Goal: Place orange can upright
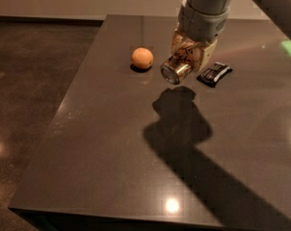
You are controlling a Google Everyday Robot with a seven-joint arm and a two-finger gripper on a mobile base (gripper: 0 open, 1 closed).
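Observation:
My gripper (pixel 186 57) hangs above the middle back of the dark table (pixel 112 143), shut on the orange can (pixel 177 67). The can is bronze with a silver end. It is tilted, its silver end pointing down and toward the camera, and it is held clear of the tabletop; its shadow lies below on the table. The fingers (pixel 188 49) wrap the can's body and hide most of it.
A round orange fruit (pixel 142 57) lies on the table just left of the can. A flat black packet (pixel 214 73) lies just right of the gripper. The table's left edge runs diagonally; a dark floor (pixel 25 81) lies beyond it.

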